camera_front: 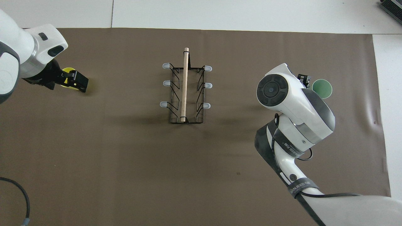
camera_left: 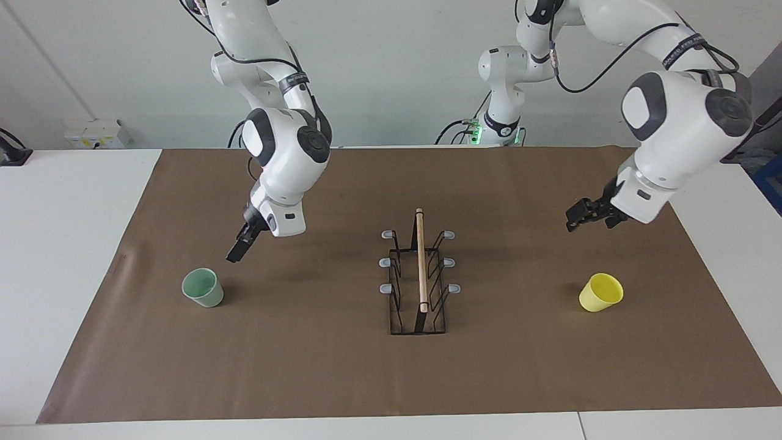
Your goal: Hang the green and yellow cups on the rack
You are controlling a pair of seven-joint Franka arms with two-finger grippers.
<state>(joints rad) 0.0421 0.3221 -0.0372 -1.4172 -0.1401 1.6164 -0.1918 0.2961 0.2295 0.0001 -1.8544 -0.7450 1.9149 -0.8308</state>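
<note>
Facing view shows me reaching: right gripper (camera_left: 237, 252) open above the green cup (camera_left: 203, 288), left gripper (camera_left: 588, 215) open above the yellow cup (camera_left: 601, 292), both cups on the mat, rack (camera_left: 419, 275) between. Next I must descend onto each rim

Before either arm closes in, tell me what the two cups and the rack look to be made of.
Green cup and yellow cup: likely plastic, smooth, matte, evenly coloured thin walls. Rack: thin black wire frame, probably coated metal; the top rod looks like pale unfinished wood; the grey prong tips seem rubber or plastic caps, hard to confirm.
</note>
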